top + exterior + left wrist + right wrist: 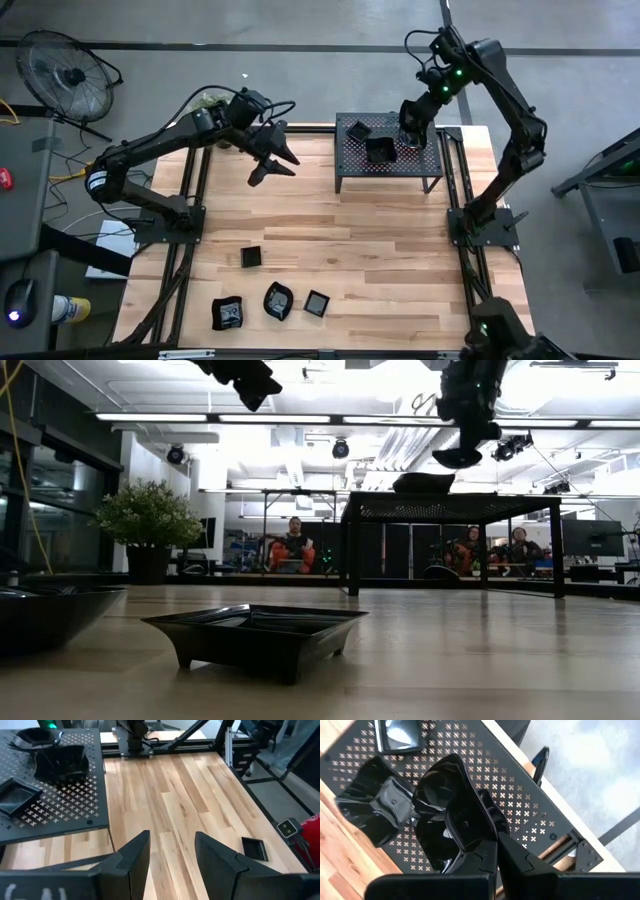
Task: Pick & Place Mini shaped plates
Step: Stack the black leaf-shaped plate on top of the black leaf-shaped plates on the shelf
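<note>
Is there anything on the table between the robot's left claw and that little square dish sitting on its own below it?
No. In the high view, only bare wood lies between the left end effector and the square dish.

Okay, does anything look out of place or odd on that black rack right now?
Nothing looks spilled or broken. The right end effector is shut on a wavy-rimmed plate, holding it tilted above the rack, while two other plates rest there.
</note>
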